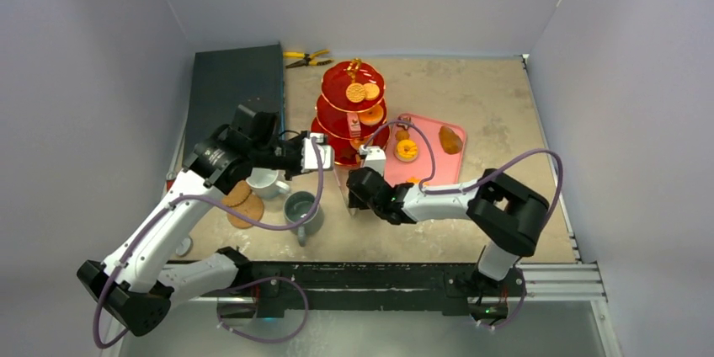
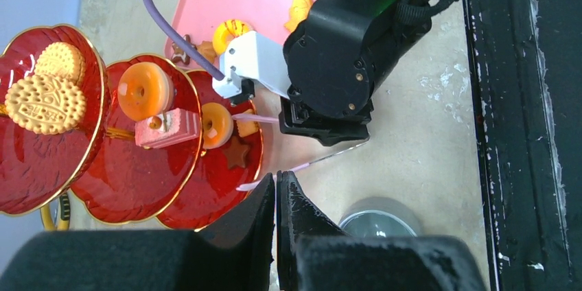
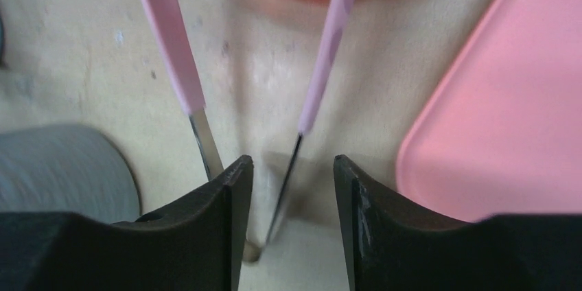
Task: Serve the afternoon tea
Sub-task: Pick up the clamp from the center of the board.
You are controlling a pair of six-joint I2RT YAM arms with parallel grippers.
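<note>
Left tool (image 2: 276,184): pressed together, partly covering grey mug (image 2: 379,217) at 5 o'clock. Right tool (image 3: 293,164): flanking pink tongs (image 3: 165,44), cannot tell whether pinching.

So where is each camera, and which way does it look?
Top: high behind the robot, looking down at the table; left arm and right arm show.
Left wrist: on the left arm, facing the red stand; its shut left tool shows.
Right wrist: on the right arm, facing the pink tongs; its right tool shows.
Both wrists see the pink tray.
</note>
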